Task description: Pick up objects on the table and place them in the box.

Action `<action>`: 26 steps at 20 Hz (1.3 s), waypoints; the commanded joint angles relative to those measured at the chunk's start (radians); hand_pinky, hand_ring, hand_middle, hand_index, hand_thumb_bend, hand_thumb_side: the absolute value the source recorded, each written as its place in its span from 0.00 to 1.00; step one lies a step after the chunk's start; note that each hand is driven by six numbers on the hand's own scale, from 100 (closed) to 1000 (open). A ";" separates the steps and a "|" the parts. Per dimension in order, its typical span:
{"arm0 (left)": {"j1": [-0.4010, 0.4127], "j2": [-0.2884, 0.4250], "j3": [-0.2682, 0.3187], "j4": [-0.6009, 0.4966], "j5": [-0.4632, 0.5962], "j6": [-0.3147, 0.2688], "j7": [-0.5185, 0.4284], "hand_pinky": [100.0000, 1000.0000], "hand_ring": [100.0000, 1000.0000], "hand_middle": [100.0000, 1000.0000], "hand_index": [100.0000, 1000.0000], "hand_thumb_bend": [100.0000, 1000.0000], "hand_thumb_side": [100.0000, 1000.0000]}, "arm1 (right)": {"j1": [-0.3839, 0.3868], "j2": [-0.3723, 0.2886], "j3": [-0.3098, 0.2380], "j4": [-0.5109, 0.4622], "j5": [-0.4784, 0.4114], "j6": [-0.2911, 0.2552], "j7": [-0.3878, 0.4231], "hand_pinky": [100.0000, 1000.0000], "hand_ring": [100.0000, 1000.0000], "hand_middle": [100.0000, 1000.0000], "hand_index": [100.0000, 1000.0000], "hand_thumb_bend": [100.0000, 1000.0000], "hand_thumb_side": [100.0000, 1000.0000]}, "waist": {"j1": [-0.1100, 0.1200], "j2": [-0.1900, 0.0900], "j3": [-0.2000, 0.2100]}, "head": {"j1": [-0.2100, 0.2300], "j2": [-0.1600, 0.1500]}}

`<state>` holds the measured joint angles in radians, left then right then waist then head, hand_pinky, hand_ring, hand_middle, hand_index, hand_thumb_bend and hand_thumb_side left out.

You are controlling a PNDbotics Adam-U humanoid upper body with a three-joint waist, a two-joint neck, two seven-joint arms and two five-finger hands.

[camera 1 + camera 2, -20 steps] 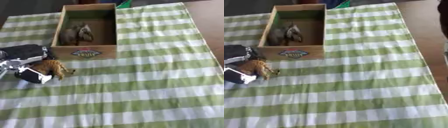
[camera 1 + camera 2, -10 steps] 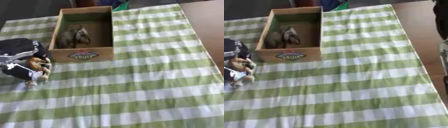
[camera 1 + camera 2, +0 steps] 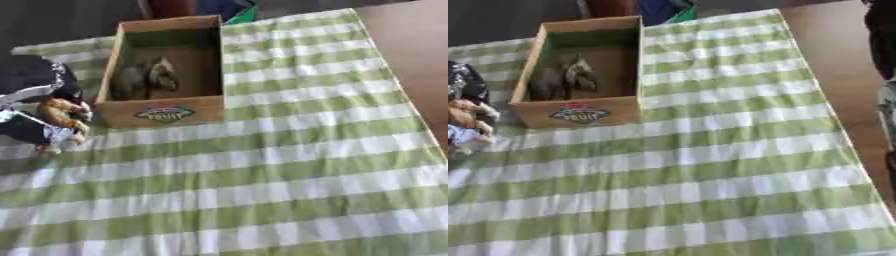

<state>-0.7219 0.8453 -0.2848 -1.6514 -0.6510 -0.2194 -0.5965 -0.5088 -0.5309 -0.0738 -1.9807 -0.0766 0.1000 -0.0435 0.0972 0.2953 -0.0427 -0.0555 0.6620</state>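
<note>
Box point(image 3: 166, 111), an open cardboard carton with a fruit label on its near wall, sits on the far left part of the table point(image 3: 289, 165), long axis running away from the camera and slightly tilted, its near end toward the robot. The table wears a green-and-white checked cloth, and bare brown tabletop shows along the right edge. Inside the box, toward its left wall, lies a dark grey-brown toy animal point(image 3: 566, 77), its head to the right; its kind is hard to make out. The left hand point(image 3: 35, 107), black with silver parts, is at the left edge just beside the box's near left corner, its fingers curled round an orange-tan toy animal point(image 3: 63, 112). That toy lies aslant, long axis running from upper left to lower right, pale legs or feet sticking out toward the box and downward. The box wall stands between the toy and the carton's inside. The right hand is at the right edge of the right eye view.
</note>
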 commanded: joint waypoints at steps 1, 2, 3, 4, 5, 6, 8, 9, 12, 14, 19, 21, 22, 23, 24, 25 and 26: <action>-0.046 0.039 0.040 0.017 0.010 -0.001 0.007 0.17 0.43 0.26 0.43 0.00 0.17 | -0.009 -0.009 -0.009 -0.019 -0.004 0.003 -0.004 0.85 0.74 0.64 0.87 0.00 1.00 | -0.001 -0.026 -0.003 | 0.007 -0.001; -0.061 0.036 0.045 0.033 0.007 0.001 0.007 0.17 0.43 0.26 0.43 0.00 0.17 | -0.011 -0.008 -0.008 -0.019 -0.005 0.003 -0.003 0.85 0.74 0.64 0.87 0.00 1.00 | -0.001 -0.026 -0.004 | 0.011 -0.002; -0.077 0.032 0.049 0.050 0.002 0.001 0.006 0.17 0.43 0.26 0.43 0.00 0.17 | -0.012 -0.007 -0.007 -0.019 -0.006 0.003 -0.003 0.85 0.74 0.64 0.87 0.00 1.00 | 0.000 -0.025 -0.006 | 0.014 -0.004; -0.093 0.024 0.050 0.070 -0.003 0.000 0.005 0.17 0.43 0.26 0.43 0.00 0.17 | -0.014 -0.006 -0.007 -0.019 -0.006 0.002 -0.002 0.85 0.74 0.64 0.87 0.00 1.00 | 0.001 -0.025 -0.009 | 0.018 -0.006; -0.107 0.015 0.051 0.090 -0.006 -0.005 0.004 0.17 0.43 0.26 0.43 0.00 0.17 | -0.015 -0.004 -0.006 -0.019 -0.007 0.002 -0.001 0.85 0.74 0.64 0.87 0.00 1.00 | 0.002 -0.024 -0.012 | 0.021 -0.009; -0.122 0.006 0.053 0.109 -0.009 -0.010 0.003 0.17 0.43 0.26 0.43 0.00 0.17 | -0.016 -0.004 -0.006 -0.019 -0.007 0.003 0.000 0.85 0.74 0.64 0.87 0.00 1.00 | 0.003 -0.023 -0.014 | 0.024 -0.011; -0.149 -0.011 0.058 0.146 -0.018 -0.021 0.002 0.18 0.43 0.26 0.44 0.00 0.17 | -0.017 -0.002 -0.005 -0.019 -0.008 0.004 0.001 0.85 0.74 0.64 0.87 0.00 1.00 | 0.005 -0.020 -0.019 | 0.029 -0.015; -0.161 -0.019 0.061 0.163 -0.025 -0.026 0.004 0.18 0.43 0.26 0.44 0.00 0.17 | -0.017 -0.002 -0.006 -0.019 -0.008 0.004 0.002 0.85 0.74 0.64 0.87 0.00 1.00 | 0.006 -0.019 -0.021 | 0.031 -0.017; -0.196 -0.041 0.072 0.212 -0.057 -0.038 0.019 0.18 0.43 0.26 0.44 0.00 0.17 | -0.018 0.001 -0.006 -0.019 -0.008 0.006 0.003 0.85 0.74 0.64 0.87 0.00 1.00 | 0.009 -0.014 -0.028 | 0.038 -0.026; -0.217 -0.050 0.077 0.240 -0.080 -0.044 0.032 0.18 0.43 0.26 0.43 0.00 0.17 | -0.018 0.001 -0.006 -0.019 -0.008 0.007 0.005 0.85 0.74 0.64 0.87 0.00 1.00 | 0.011 -0.012 -0.033 | 0.043 -0.033; -0.274 -0.070 0.082 0.304 -0.144 -0.060 0.062 0.17 0.43 0.26 0.41 0.00 0.17 | -0.019 0.000 -0.005 -0.019 -0.007 0.010 0.010 0.85 0.74 0.64 0.87 0.00 1.00 | 0.021 -0.010 -0.044 | 0.050 -0.049; -0.299 -0.080 0.083 0.328 -0.169 -0.061 0.080 0.17 0.43 0.26 0.40 0.00 0.17 | -0.021 0.002 -0.004 -0.019 -0.008 0.010 0.012 0.85 0.74 0.64 0.87 0.00 1.00 | 0.026 -0.009 -0.052 | 0.057 -0.057; -0.312 -0.085 0.084 0.339 -0.182 -0.061 0.090 0.17 0.43 0.26 0.39 0.00 0.18 | -0.023 0.004 -0.004 -0.019 -0.008 0.010 0.014 0.85 0.74 0.64 0.87 0.00 1.00 | 0.028 -0.008 -0.056 | 0.061 -0.061; -0.324 -0.090 0.084 0.349 -0.194 -0.061 0.101 0.17 0.43 0.26 0.39 0.00 0.18 | -0.025 0.005 -0.003 -0.019 -0.009 0.011 0.015 0.85 0.74 0.64 0.87 0.00 1.00 | 0.030 -0.007 -0.060 | 0.066 -0.065; -0.337 -0.095 0.084 0.359 -0.207 -0.062 0.114 0.17 0.43 0.26 0.38 0.00 0.18 | -0.027 0.008 -0.002 -0.019 -0.010 0.011 0.016 0.85 0.74 0.64 0.87 0.00 0.99 | 0.031 -0.006 -0.065 | 0.074 -0.070; -0.349 -0.101 0.086 0.371 -0.220 -0.062 0.126 0.17 0.43 0.26 0.38 0.00 0.18 | -0.029 0.011 -0.002 -0.019 -0.011 0.011 0.017 0.85 0.74 0.64 0.87 0.00 0.99 | 0.033 -0.004 -0.069 | 0.080 -0.073; -0.359 -0.109 0.088 0.383 -0.233 -0.061 0.138 0.17 0.43 0.25 0.38 0.00 0.18 | -0.031 0.014 -0.001 -0.019 -0.012 0.012 0.019 0.85 0.74 0.64 0.87 0.00 0.99 | 0.034 -0.002 -0.073 | 0.086 -0.076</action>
<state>-1.0562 0.7193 -0.2172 -1.2728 -0.8668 -0.2809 -0.4758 -0.5244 -0.5065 -0.0728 -1.9807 -0.0809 0.1124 -0.0284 0.1360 0.3113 -0.1177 0.0207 0.6014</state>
